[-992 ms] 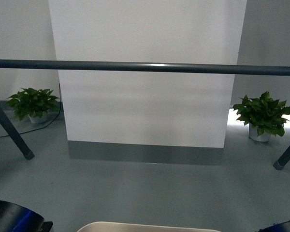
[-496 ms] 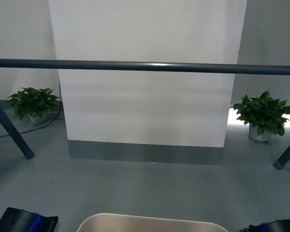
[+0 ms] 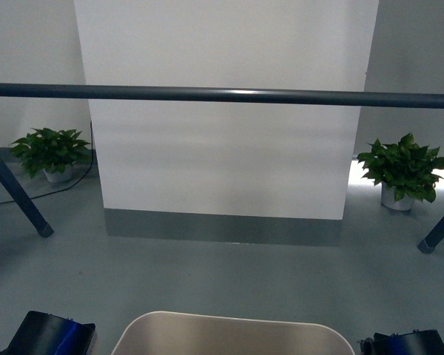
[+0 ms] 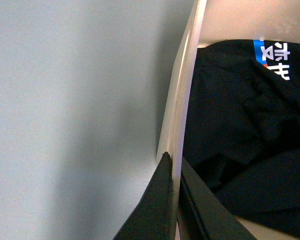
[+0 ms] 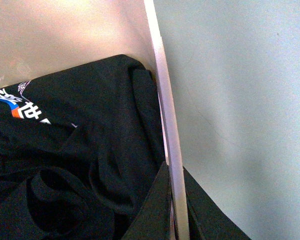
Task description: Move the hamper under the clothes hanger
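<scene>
We have the left gripper (image 4: 174, 200) clamped on the hamper (image 3: 233, 334) rim, one dark finger (image 4: 155, 205) outside the wall and one inside; the right gripper (image 5: 176, 202) pinches the opposite rim the same way. Two grippers, one hamper, held from both sides. The hamper is beige plastic with a rolled rim and rounded corners, and it sits at the bottom centre of the front view, between our two arms; only its far rim shows there, the rest is cut off. Inside we see black clothing (image 5: 75, 165) with a blue, white and orange print (image 4: 276, 54); how many pieces we cannot tell. The clothes hanger (image 3: 222, 95) shows one long dark grey horizontal bar across the view and two slanted legs (image 3: 18, 194), above and beyond the hamper; its top is out of frame. Two potted plants (image 3: 405, 171) flank a white pillar (image 3: 226, 111) on the grey floor (image 3: 222, 277).
</scene>
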You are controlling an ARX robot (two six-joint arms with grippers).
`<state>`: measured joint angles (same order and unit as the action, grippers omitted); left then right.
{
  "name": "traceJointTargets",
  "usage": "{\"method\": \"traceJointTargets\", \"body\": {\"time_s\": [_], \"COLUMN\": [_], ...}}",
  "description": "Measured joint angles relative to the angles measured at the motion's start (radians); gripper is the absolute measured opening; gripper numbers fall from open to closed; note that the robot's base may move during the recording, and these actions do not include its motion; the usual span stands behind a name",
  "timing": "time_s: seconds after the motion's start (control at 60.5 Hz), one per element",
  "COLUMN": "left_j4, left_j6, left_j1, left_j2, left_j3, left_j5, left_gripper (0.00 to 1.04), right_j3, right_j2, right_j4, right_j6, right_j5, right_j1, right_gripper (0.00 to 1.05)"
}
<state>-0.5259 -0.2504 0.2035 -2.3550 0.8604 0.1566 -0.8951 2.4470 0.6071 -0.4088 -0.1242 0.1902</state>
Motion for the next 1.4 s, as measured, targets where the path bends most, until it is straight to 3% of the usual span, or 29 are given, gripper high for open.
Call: {"method": "traceJointTargets", "body": {"time_s": [0.033,0.066,0.744,0.81,1.405], "left_j4": [0.006,0.013,0.090,0.108,0.221], "left_j6": [-0.006,-0.014,-0.033,-0.029,0.086], "left_j1": [0.002,0.002,0.014,0.018,0.041], "left_j2": [0.000,0.000,0.246,0.304,0.729], "left_j3": [0.000,-0.002,-0.040,-0.039,0.051], "left_j5": [-0.009,-0.016,-0.060,-0.060,-0.016], "left_gripper": [0.05,0.13,0.99,0.98,0.98], "right_j3": [0.000,0.000,0.058,0.071,0.085], "right_j2": [0.001,0.001,-0.170,-0.233,-0.721], "right_j4": [0.000,-0.002,0.018,0.016,-0.111], "right_j6": [-0.005,-0.007,-0.029,-0.014,0.179], "right_j5": [0.000,0.000,-0.051,-0.066,-0.173], "right_j1": [0.002,0.003,-0.019,-0.027,-0.014], "right_gripper": [0.03,0.03,0.88,0.99,0.97]}}
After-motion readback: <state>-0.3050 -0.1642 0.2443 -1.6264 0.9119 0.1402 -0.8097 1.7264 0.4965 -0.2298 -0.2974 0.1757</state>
